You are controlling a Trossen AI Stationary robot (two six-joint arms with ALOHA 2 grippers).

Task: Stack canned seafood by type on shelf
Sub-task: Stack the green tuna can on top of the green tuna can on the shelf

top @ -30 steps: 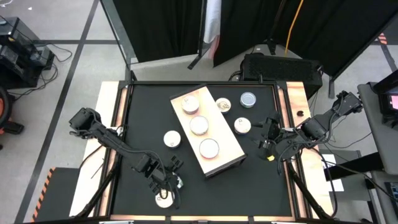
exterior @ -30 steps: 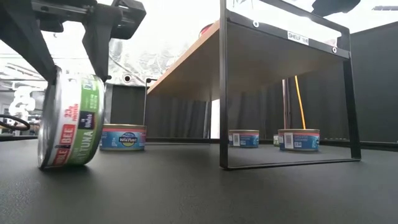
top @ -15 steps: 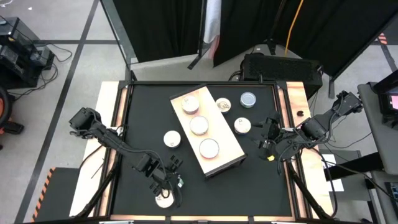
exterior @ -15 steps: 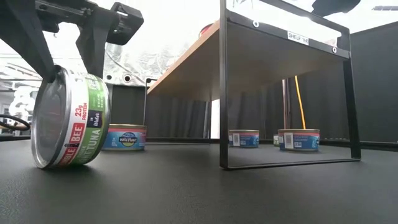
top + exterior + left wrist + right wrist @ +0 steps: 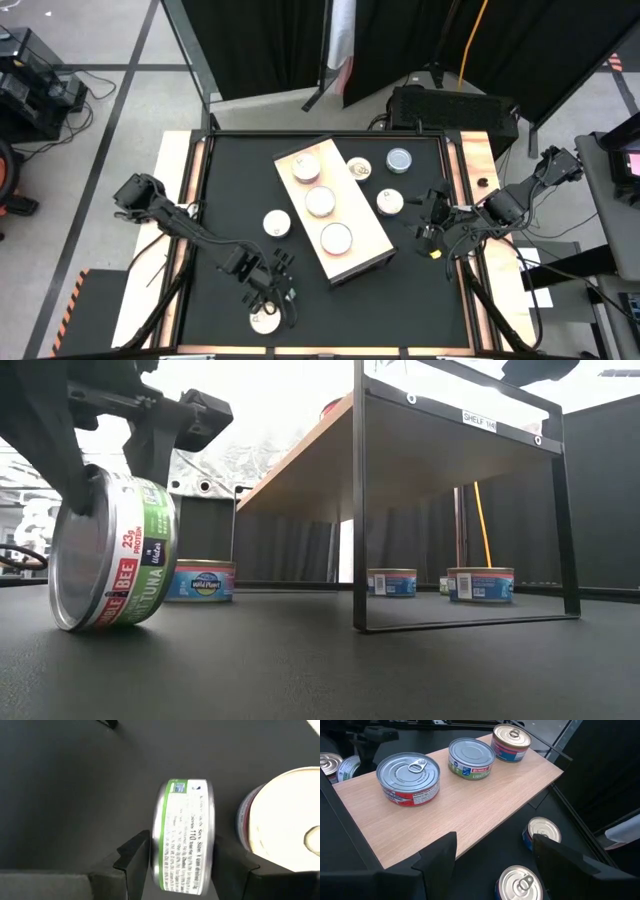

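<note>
At the desk's near edge, the left end effector (image 5: 182,865) straddles a green-labelled tin (image 5: 182,837) standing on edge, jaws part-open at its flat faces, grip unclear; rigid, slick and roll-prone, it likely wants firm face-to-face pinching.

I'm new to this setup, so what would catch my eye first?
The green-labelled tuna can stands on its edge at the table's near-left, with the left gripper straddling it. Next, the light-wood shelf sits diagonally mid-table carrying three cans in a row. The right gripper waits open beside the shelf's right side.
</note>
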